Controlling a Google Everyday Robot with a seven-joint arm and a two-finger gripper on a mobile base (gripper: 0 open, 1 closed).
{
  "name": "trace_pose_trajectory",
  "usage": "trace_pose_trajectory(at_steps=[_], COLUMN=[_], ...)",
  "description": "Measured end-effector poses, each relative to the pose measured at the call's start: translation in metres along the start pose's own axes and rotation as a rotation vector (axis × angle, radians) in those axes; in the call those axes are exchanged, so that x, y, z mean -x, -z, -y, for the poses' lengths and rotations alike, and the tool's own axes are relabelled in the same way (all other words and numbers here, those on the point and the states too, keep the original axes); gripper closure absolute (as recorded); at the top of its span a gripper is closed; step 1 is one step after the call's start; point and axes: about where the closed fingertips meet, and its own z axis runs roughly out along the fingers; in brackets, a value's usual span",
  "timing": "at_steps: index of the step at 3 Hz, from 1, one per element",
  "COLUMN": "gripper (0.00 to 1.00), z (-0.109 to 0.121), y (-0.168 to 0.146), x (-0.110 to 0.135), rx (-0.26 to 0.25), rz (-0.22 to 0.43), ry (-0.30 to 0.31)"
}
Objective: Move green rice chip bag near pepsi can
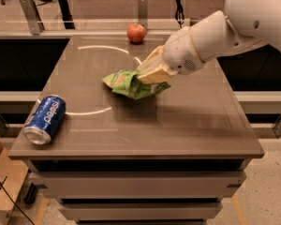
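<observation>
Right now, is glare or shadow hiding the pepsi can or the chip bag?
Camera view: no. Curved glare streaks cross the table, one ending beside the pepsi can without covering it; the gripper, above mid-table, grips the green rice chip bag, whose soft shadow falls just below it.

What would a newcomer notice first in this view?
The big white arm reaching in from the upper right, its end effector clamped on the green rice chip bag at the centre of the table. Next, the blue pepsi can lying on its side at the front-left corner, and a red apple at the far edge.
</observation>
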Motion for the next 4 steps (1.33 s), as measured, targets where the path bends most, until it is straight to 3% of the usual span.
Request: trace_pose_trajectory(at_steps=[1,2,4], gripper=[1.00,0.84,0.37], z=[-0.031,-0.053,-0.070], y=[-0.029,-0.047,-0.074], x=[0.026,0.045,0.053], rx=[0.079,0.134,0.165], rz=[0.108,0.188,0.220], ry=[-0.006,-0.021,-0.039])
